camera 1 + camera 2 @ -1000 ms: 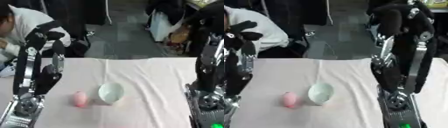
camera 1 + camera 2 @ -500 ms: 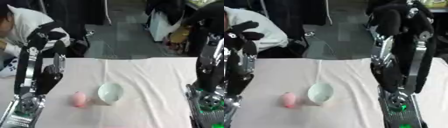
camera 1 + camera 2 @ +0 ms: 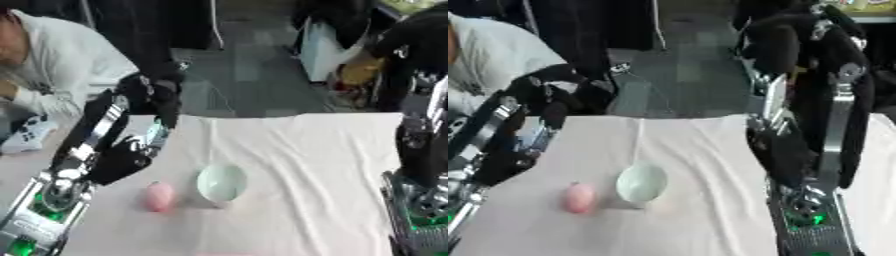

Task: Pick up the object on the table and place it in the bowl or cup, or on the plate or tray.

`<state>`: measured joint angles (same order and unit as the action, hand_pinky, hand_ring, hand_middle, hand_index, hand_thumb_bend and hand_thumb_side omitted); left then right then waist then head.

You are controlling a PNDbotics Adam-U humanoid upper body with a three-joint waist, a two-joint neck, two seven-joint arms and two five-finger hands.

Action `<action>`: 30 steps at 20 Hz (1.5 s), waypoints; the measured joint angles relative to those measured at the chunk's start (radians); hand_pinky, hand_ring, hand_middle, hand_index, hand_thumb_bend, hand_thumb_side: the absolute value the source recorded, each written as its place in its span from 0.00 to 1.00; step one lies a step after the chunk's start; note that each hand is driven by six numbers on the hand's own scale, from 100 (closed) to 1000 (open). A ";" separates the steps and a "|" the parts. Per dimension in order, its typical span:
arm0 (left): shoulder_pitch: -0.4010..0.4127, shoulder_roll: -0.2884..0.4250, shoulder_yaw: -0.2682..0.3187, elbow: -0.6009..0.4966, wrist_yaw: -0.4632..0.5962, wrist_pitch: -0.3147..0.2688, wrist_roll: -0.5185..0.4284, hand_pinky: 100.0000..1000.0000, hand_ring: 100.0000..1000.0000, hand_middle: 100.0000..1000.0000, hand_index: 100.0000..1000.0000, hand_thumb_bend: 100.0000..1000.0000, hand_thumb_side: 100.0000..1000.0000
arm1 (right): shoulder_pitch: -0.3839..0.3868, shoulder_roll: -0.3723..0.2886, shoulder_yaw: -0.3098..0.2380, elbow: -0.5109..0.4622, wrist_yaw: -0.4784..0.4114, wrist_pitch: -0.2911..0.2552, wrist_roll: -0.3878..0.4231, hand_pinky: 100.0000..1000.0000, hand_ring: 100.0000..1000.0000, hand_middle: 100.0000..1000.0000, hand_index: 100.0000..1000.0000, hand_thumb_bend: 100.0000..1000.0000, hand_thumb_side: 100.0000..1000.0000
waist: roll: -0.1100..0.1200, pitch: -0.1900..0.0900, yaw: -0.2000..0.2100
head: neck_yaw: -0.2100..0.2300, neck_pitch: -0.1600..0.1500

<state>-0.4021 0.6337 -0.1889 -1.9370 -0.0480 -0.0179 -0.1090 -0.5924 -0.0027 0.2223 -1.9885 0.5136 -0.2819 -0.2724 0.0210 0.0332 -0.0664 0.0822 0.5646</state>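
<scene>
While my left hand is well up over surface's left side, fingers look curled downward, holding nothing, though blur makes that hard to confirm. Pink egg-shaped object lies on white cloth just below and right of it, apart from hand. Pale green bowl sits just beside object, on its right. My right hand clearly visible; shows upright with right arm at right; cannot tell its fingers.

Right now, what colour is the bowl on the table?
Pale mint green bowl, clearest in the left eye view.
</scene>
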 measured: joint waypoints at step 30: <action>-0.256 0.229 -0.242 0.511 -0.487 0.077 -0.798 0.96 1.00 1.00 1.00 0.82 0.39 | 0.018 0.009 0.018 0.000 -0.025 0.013 0.058 0.01 0.35 0.40 0.53 0.00 0.58 | 0.019 -0.016 -0.025 | 0.033 0.009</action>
<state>-0.6582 0.8627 -0.4310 -1.4257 -0.5347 0.0589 -0.9072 -0.5748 0.0064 0.2406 -1.9885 0.4884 -0.2693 -0.2148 0.0403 0.0177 -0.0913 0.1156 0.5739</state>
